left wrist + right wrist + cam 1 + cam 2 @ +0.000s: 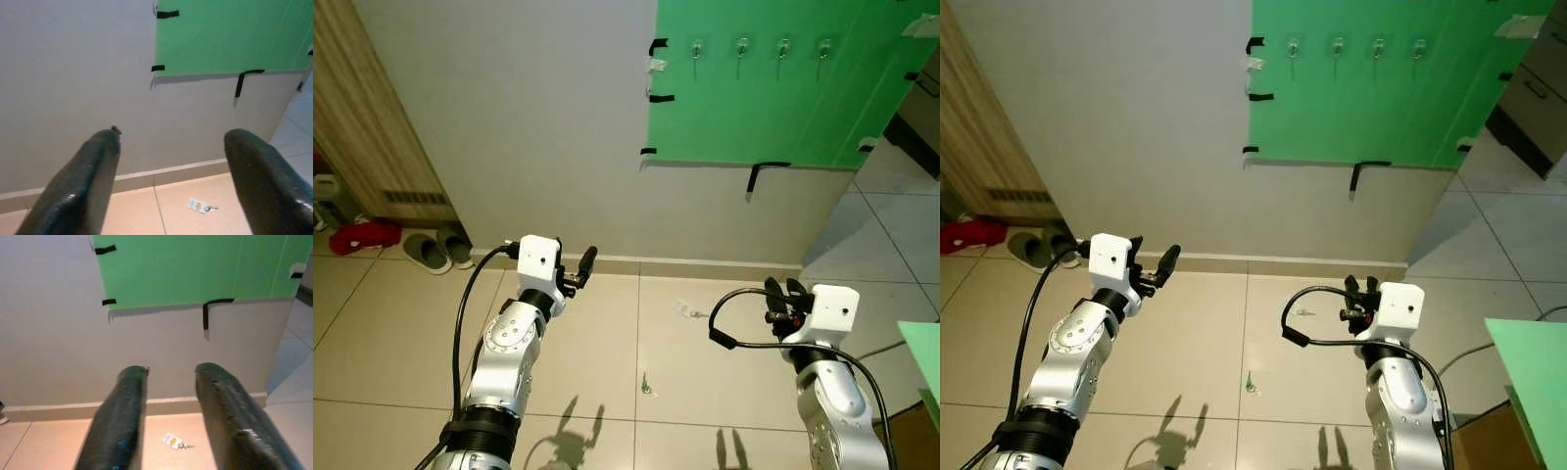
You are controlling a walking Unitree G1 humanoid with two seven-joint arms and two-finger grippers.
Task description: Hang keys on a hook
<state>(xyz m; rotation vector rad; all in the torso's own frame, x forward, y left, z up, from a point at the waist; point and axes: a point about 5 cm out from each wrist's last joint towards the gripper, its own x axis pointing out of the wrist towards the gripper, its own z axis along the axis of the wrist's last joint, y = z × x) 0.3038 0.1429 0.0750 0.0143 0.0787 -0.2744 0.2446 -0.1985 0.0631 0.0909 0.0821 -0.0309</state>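
A small key set with a white tag [685, 309] lies on the tiled floor close to the wall's skirting; it shows beyond the fingers in both wrist views [200, 206] [173, 441]. A green board [773, 88] is taped to the wall and carries a row of several clear hooks [742, 47] near its top. My left gripper [587, 262] is raised left of the keys, open wide and empty [173, 134]. My right gripper [783, 290] is raised to the right of the keys, its fingers slightly apart with nothing between them [172, 368].
Grey slippers [440, 250] and a red item [364, 235] lie by a wooden cabinet [362, 117] at the left. A small greenish scrap [647, 387] sits on the floor between the arms. A green surface [925, 352] juts in at the right.
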